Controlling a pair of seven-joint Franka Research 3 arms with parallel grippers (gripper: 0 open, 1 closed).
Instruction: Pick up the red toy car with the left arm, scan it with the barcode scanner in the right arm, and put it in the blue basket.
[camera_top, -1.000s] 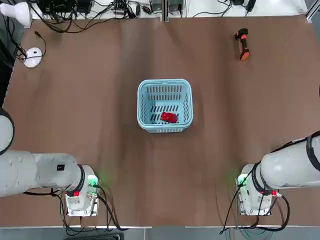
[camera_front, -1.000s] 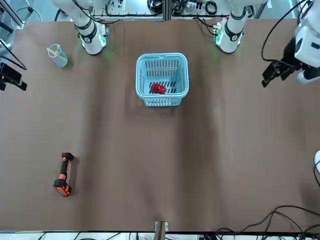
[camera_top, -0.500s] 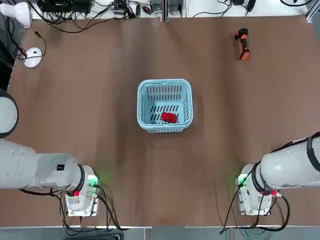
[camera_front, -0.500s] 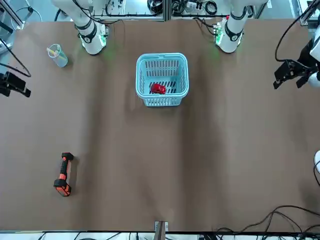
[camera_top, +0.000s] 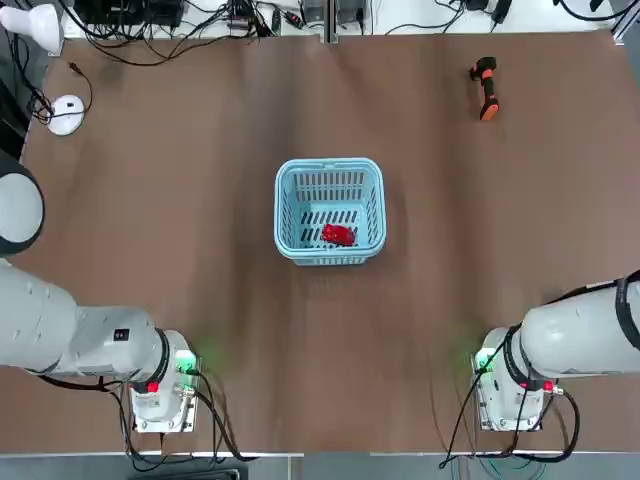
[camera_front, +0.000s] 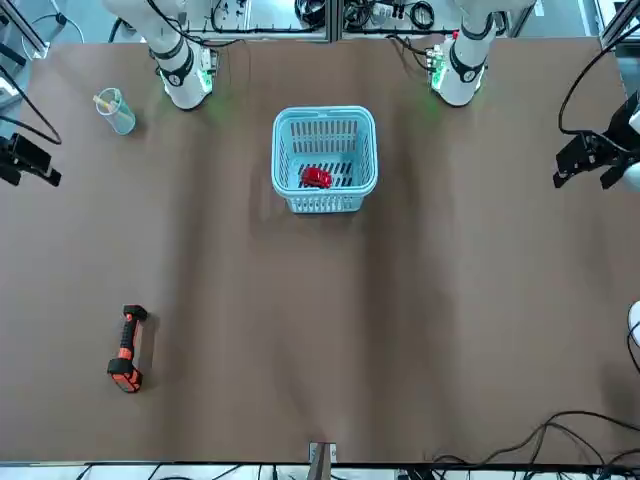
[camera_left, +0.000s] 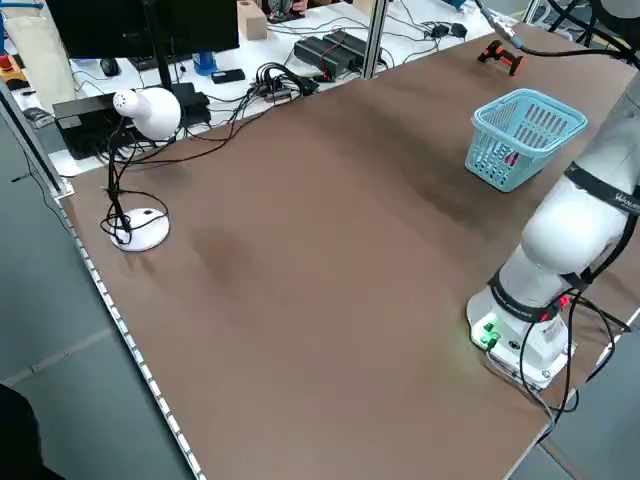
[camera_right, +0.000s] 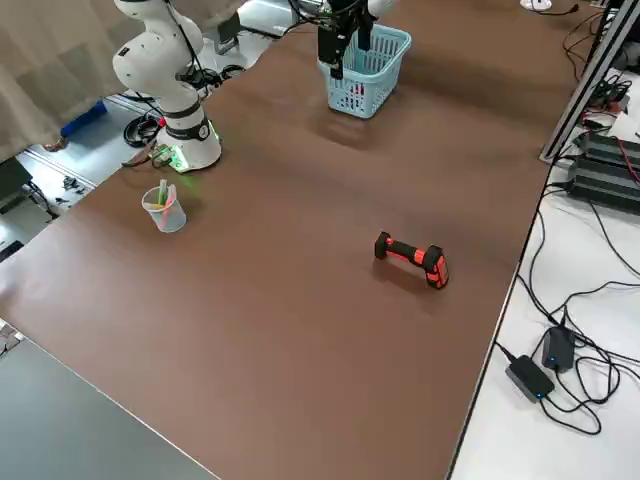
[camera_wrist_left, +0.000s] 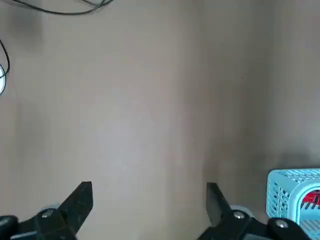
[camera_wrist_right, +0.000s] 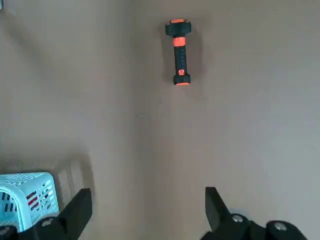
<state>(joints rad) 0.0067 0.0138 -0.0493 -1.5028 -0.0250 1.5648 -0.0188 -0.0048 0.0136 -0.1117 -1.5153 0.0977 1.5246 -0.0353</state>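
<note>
2 hands, both released; 1 red toy car (camera_front: 316, 177) inside the blue basket (camera_front: 325, 112).
Front view, from the basket: left hand (camera_wrist_left: 150, 185) at 3 o'clock, right hand (camera_wrist_right: 149, 190) at 9.

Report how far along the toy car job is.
The red toy car lies in the blue basket, so placing looks done. Nothing is in hand: left gripper and right gripper are open and empty. Nothing seems left; the barcode scanner lies on the table.
</note>
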